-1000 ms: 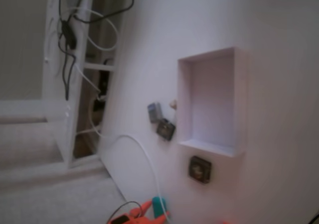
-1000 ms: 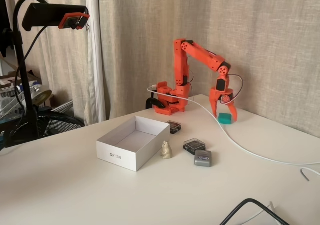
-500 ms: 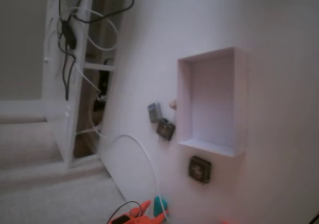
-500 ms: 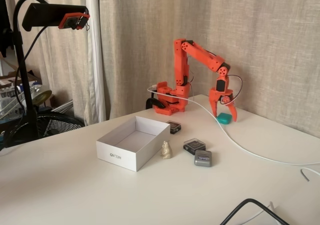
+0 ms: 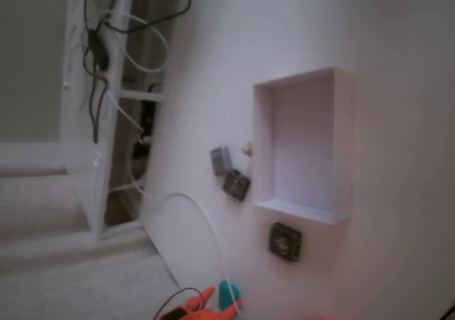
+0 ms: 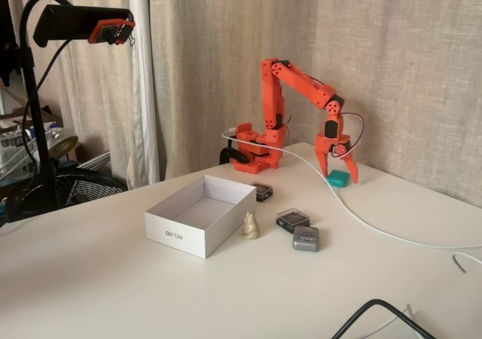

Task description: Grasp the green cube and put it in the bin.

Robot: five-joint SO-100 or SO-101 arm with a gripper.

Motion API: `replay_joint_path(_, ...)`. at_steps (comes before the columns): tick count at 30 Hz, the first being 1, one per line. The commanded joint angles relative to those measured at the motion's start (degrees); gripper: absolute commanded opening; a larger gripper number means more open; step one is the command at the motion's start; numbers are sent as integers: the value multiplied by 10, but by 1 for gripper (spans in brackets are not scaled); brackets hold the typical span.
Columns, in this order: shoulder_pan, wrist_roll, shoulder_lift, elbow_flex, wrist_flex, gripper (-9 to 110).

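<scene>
Little has shifted since a second ago: the orange arm's wrist has tucked slightly inward, and the gripper still stands over the green cube at the far right of the bench.

In the fixed view from the front, a black camera stand rises at the left. The bin, a white open box, sits mid-bench with small grey lettering on its front wall, too small to read. Just right of it stands a small beige figurine; then come two dark square blocks and a grey block. A white cable runs across the bench past the cube.

The fingers are apart, straddling the cube, which rests on the bench well apart from the bin. Beige curtains hang behind.

The other fixed view lies on its side and is blurred; the cube shows at its lower edge.
</scene>
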Motion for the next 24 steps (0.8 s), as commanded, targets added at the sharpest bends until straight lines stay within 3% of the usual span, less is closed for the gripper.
replay_joint_path(1, -3, 4, -1, 2, -2, 33)
replay_joint_path(11, -4, 4, -4, -15, 35, 33)
replay_joint_path(18, -3, 4, -4, -13, -23, 33)
replay_joint_path(24, -7, 4, -4, -18, -14, 18)
